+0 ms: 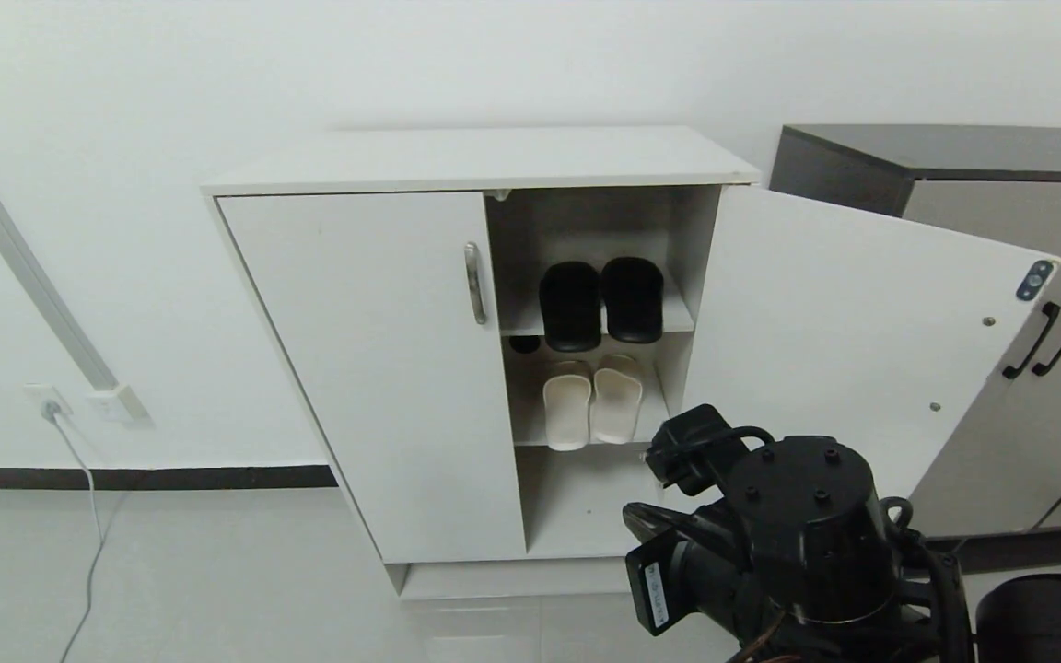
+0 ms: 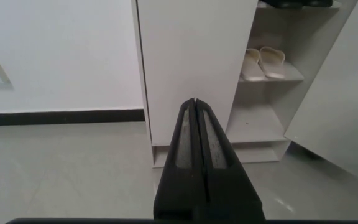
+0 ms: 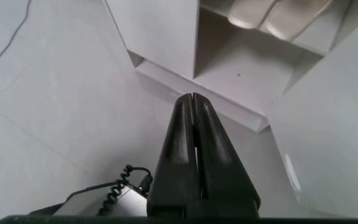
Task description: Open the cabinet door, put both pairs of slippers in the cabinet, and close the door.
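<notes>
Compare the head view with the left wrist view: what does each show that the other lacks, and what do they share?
Head view, not the wrist: the cabinet top, the handle on the shut door, and a dark cabinet to the right. Left wrist view, not the head: the left pincer, shut. Shared: white slippers on the middle shelf, and the open door.

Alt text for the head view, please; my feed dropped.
A white two-door cabinet stands with its right door swung open and left door shut. Inside, a pair of black slippers sits on the upper shelf and a pair of cream slippers on the shelf below.
</notes>
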{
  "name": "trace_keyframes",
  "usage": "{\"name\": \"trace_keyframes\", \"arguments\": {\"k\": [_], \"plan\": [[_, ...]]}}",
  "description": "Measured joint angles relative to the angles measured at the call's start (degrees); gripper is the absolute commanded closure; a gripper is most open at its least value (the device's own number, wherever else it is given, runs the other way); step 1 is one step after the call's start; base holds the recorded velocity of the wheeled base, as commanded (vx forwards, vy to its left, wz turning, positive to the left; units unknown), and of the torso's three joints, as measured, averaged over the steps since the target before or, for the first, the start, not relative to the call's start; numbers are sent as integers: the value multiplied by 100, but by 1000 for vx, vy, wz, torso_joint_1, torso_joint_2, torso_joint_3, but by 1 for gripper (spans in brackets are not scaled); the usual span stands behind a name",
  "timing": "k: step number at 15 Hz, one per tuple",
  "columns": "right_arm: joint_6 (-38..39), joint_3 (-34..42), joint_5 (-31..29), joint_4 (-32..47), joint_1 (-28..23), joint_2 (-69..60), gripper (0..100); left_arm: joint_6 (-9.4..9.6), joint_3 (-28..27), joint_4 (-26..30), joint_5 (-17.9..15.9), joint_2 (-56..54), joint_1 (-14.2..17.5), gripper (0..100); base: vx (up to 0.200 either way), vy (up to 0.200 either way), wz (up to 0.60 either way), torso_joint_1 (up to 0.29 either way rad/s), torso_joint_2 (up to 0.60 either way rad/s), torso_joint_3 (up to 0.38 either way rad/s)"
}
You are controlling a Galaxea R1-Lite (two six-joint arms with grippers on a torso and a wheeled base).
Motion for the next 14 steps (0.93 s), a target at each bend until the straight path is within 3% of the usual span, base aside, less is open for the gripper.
{"name": "trace_keyframes", "arguments": {"k": [14], "plan": [[-148, 128, -22, -290, 26, 0, 100, -2, 2, 0, 0, 0, 5, 100, 0, 0, 0, 158, -483, -325]]}}
